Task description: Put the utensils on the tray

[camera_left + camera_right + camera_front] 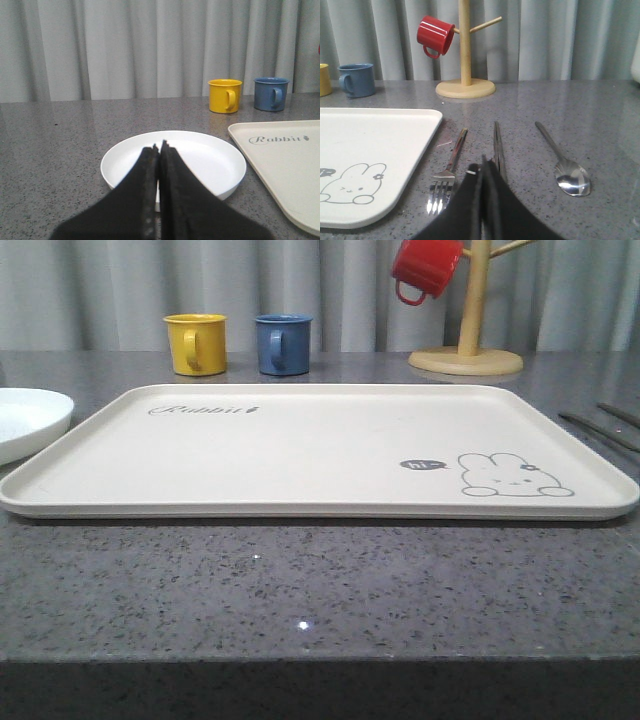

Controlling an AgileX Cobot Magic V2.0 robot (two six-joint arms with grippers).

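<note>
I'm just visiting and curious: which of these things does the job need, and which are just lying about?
For the job:
- shiny silver metal fork
- silver oval-bowled spoon
- long flat silver piece
- cream rectangular rabbit tray

Lying about:
- yellow mug
- blue mug
- red mug
- wooden mug stand
- round white plate

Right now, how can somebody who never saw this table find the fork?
Start at the cream tray. On the grey counter beside its rabbit corner lie three silver utensils. The fork lies nearest the tray; it alone has tines.
</note>
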